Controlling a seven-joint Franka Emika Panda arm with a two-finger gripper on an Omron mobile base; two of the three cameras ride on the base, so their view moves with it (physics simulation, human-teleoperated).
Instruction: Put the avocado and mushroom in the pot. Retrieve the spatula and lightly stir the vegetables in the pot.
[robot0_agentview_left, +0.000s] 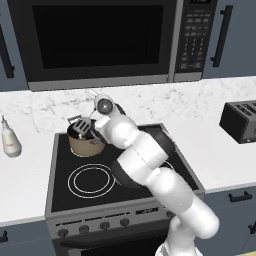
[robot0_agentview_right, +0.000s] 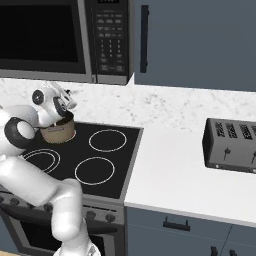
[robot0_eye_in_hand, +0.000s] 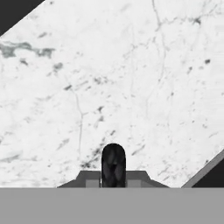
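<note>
The tan pot (robot0_agentview_left: 86, 144) (robot0_agentview_right: 58, 132) stands on the back left burner of the stove. The spatula's silvery slotted head (robot0_agentview_left: 81, 126) rests tilted at the pot's mouth. Its black handle (robot0_eye_in_hand: 113, 164) runs up into my gripper (robot0_agentview_left: 93, 96) (robot0_agentview_right: 66, 95) (robot0_eye_in_hand: 113, 177), which is shut on it just above the pot and points at the marble backsplash. The avocado and mushroom are hidden from view; the pot's inside is covered by the spatula head and my hand.
A black toaster (robot0_agentview_left: 240, 120) (robot0_agentview_right: 233, 145) sits on the counter to the right of the stove (robot0_agentview_left: 90, 180) (robot0_agentview_right: 95, 165). A white bottle (robot0_agentview_left: 10, 138) stands on the left counter. The microwave (robot0_agentview_left: 100, 40) hangs low over the stove.
</note>
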